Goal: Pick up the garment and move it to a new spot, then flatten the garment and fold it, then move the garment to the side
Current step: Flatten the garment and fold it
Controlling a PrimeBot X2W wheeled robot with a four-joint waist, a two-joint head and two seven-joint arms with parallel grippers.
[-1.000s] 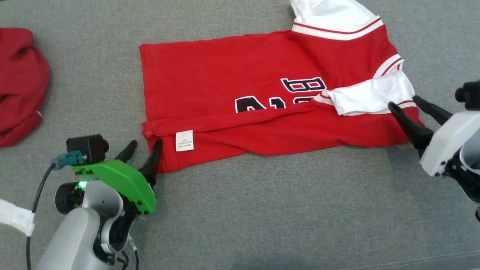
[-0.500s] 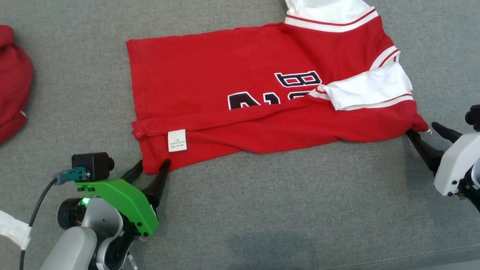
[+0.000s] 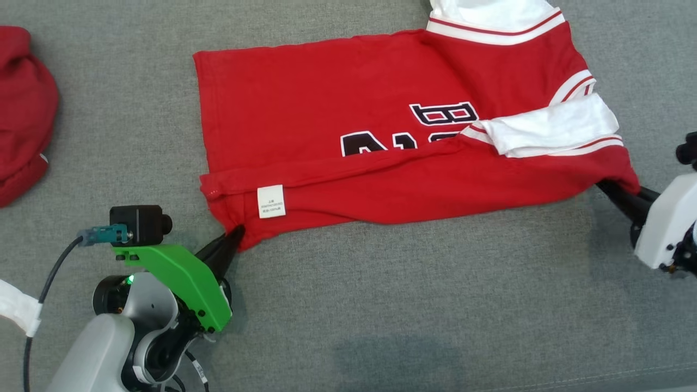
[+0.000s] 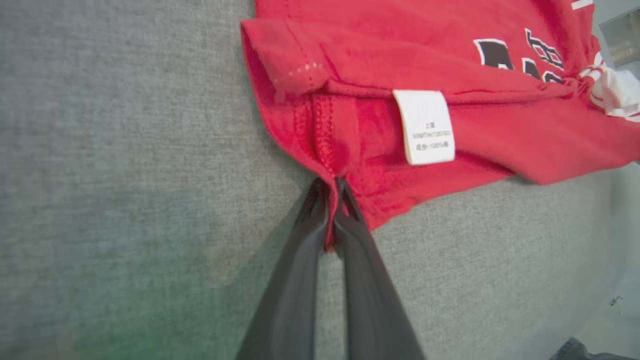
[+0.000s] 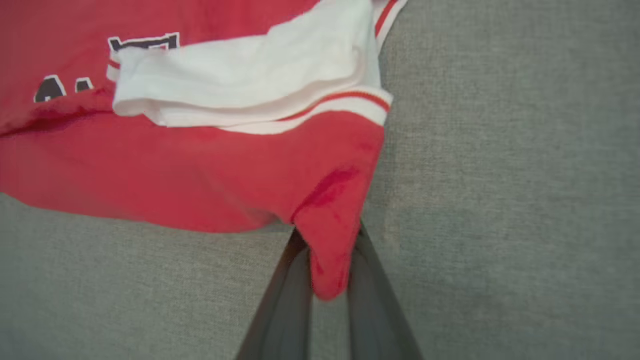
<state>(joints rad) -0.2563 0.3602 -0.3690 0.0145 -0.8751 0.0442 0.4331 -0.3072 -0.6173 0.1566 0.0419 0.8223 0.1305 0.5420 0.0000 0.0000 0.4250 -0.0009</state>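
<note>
The garment (image 3: 381, 130) is a red jersey with white sleeves and black lettering, lying partly folded on the grey fabric surface, its near edge doubled over and a white care label (image 3: 270, 201) showing. My left gripper (image 3: 235, 235) is shut on the garment's near left corner (image 4: 330, 185). At the right, my right gripper (image 3: 615, 190) is shut on the near right corner (image 5: 330, 260), with red cloth bunched between its fingers. The white sleeve (image 5: 240, 85) lies folded just beyond that corner.
A second red cloth (image 3: 24, 109) lies bunched at the far left edge. Grey fabric (image 3: 408, 305) stretches open in front of the garment, with a seam near the bottom right. A white strap and cable hang by my left arm.
Both grippers went from open beside the garment's near corners to shut on them. The head camera shifted slightly between frames.
</note>
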